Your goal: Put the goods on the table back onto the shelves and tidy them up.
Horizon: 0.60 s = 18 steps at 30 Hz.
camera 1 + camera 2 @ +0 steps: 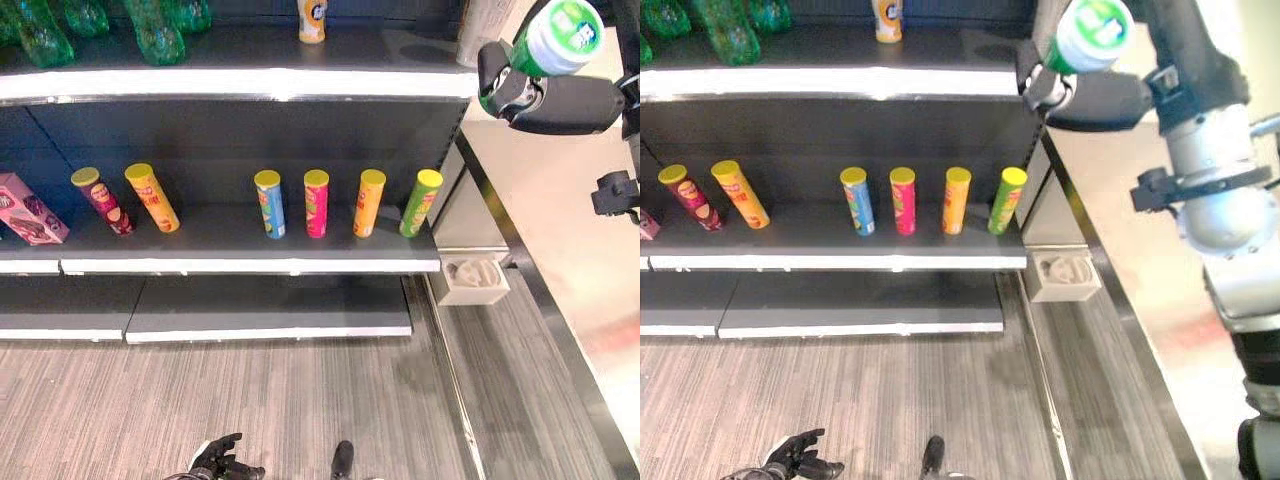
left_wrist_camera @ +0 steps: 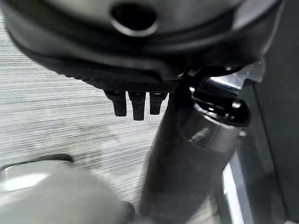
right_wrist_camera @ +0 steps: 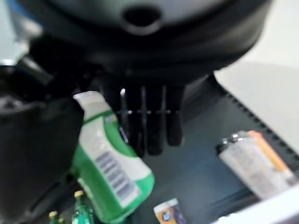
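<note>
My right hand [image 1: 560, 103] is raised at the right end of the top shelf [image 1: 240, 82], shut on a green canister with a white lid [image 1: 558, 36]. The right wrist view shows that canister [image 3: 110, 164] held between the thumb and the fingers [image 3: 150, 122], above the shelf's dark board. My left hand [image 1: 222, 462] hangs low over the floor, its fingers [image 2: 134, 103] straight and holding nothing.
On the top shelf stand green bottles [image 1: 150, 30] and an orange can [image 1: 312, 20]; a pale tube [image 3: 256, 162] stands there too. The middle shelf [image 1: 250, 265] carries several chip tubes [image 1: 316, 203] and a pink box [image 1: 30, 210]. A small white bin [image 1: 475, 280] sits by the shelf's right end.
</note>
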### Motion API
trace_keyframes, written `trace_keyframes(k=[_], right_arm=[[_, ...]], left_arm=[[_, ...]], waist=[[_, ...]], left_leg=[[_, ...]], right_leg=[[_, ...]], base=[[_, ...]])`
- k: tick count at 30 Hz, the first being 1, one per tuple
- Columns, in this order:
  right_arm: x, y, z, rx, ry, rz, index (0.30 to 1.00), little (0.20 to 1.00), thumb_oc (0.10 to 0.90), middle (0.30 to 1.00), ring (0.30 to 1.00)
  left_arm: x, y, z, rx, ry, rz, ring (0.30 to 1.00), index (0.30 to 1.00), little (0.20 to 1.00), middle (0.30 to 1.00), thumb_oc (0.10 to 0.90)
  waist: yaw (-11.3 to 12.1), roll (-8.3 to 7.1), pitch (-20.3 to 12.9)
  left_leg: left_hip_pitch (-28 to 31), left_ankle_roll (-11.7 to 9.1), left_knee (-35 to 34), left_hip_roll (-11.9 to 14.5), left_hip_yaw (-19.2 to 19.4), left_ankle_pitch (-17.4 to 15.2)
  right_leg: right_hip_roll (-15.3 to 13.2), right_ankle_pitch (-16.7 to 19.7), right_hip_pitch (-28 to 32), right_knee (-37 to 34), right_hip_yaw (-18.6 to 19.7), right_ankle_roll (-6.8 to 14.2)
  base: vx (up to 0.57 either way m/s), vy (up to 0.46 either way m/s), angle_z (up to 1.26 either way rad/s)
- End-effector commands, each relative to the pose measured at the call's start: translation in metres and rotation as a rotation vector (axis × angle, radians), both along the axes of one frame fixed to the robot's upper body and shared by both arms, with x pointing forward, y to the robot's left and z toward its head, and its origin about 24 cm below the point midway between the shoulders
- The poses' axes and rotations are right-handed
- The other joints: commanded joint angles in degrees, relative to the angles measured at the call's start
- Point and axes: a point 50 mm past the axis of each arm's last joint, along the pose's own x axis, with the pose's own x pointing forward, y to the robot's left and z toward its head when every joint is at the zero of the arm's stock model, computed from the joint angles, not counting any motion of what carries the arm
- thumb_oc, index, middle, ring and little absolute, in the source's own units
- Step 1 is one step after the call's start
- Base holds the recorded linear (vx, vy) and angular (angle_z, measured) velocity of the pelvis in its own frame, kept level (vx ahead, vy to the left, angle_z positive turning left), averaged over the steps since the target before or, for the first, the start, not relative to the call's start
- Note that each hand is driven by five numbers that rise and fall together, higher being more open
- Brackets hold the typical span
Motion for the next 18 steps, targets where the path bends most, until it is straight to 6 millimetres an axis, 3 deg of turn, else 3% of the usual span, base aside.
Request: trace_keyframes(k=[1,2,3,6,11,18], right_arm=[[-0.027,0.000,0.057,0.051,-0.217,0.056,0.300,0.300,0.400,0.300,0.300],[-0.025,0.002,0.059,0.048,-0.214,0.061,0.300,0.300,0.400,0.300,0.300],[-0.020,0.009,0.061,0.059,-0.202,0.096,0.300,0.300,0.400,0.300,0.300],[-0.015,0.015,0.064,0.053,-0.191,0.111,0.300,0.300,0.400,0.300,0.300],[-0.016,0.026,0.066,0.052,-0.205,0.163,0.300,0.300,0.400,0.300,0.300],[-0.006,0.037,0.066,0.065,-0.174,0.199,0.300,0.300,0.400,0.300,0.300]], left_arm=[[0.009,0.026,0.011,0.112,-0.003,-0.085,0.900,0.900,0.900,0.900,0.800],[0.006,0.027,0.010,0.116,0.013,-0.091,0.900,0.900,0.900,0.900,0.800],[-0.003,0.031,0.008,0.130,0.044,-0.090,0.900,0.900,0.900,0.900,0.800],[-0.014,0.033,0.005,0.122,0.068,-0.055,0.900,0.900,0.900,0.900,0.800],[-0.024,0.030,0.000,0.118,0.107,-0.053,0.900,0.900,0.900,0.900,0.800],[-0.030,0.028,-0.004,0.128,0.132,-0.050,0.900,0.900,0.900,0.900,0.800]], waist=[[0.9,-1.11,1.3],[1.2,-1.39,1.2],[3.0,-0.69,0.4],[3.6,0.45,-1.0],[3.5,1.20,-3.2],[4.6,0.45,-4.6]], left_leg=[[0.5,1.9,-14.8,4.6,3.5,6.3],[0.1,2.5,-18.3,4.9,4.0,4.9],[-1.2,2.3,-28.9,4.2,1.1,7.9],[0.8,2.1,-36.1,3.9,-1.9,9.8],[6.7,2.7,-40.9,2.8,-0.5,9.5],[9.3,3.7,-42.3,1.8,1.8,7.8]], right_leg=[[-4.9,-4.7,4.6,0.3,-0.8,11.8],[-5.3,-4.9,4.8,0.3,-0.9,12.2],[-5.1,-5.8,5.6,0.3,0.6,12.9],[-4.6,-6.6,6.4,0.3,1.8,13.1],[-5.8,-6.6,7.9,0.3,2.7,13.7],[-7.8,-5.8,8.4,0.3,3.1,15.3]], base=[[0.16,-0.026,0.07],[0.32,0.084,0.22],[0.25,0.091,0.19],[0.19,0.111,-0.23],[0.17,0.154,-0.39],[0.06,0.116,-0.02]])
